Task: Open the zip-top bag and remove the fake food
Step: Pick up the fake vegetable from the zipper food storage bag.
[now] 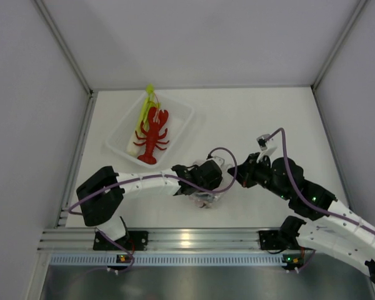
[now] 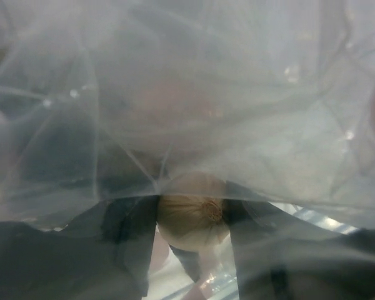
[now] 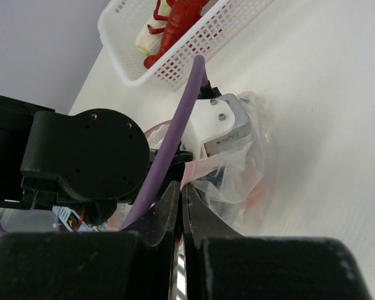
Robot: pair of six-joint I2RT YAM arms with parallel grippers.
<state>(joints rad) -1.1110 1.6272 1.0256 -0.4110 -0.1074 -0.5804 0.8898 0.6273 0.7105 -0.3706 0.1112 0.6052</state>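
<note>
Basket (image 1: 180,120): white mesh, standing on the table (image 1: 269,125), well apart from the left claw, beyond it and to its left.
Lobster (image 1: 154,134): red, lying in the basket, far from both claws.
Leek (image 1: 144,111): green and white, in the basket beside the lobster, on the side away from the claws.
Left claw (image 2: 192,207): set among the bag's folds and half spread. Its two dark fingers (image 2: 128,240) are opening on either side of the round piece. Whether film lies between pad and piece cannot be told.
Round piece (image 2: 191,224): pinkish-beige and ribbed, right between the left claw's fingers.
Zip-top bag (image 3: 253,165): clear and crumpled, on the table between the two claws. It drapes over and ahead of the left claw, filling that wrist's view, and its edge reaches the right claw's tips.
Pink zip strip (image 3: 206,167): runs along the bag's edge from near the left claw's white wrist block to the right claw's fingertips.
Right claw (image 3: 180,190): fingers pressed together, pinching the bag at the zip strip, just beside the left claw on its right.
Other contents: an orange-pink patch shows through the film near the right claw, too blurred to name.
</note>
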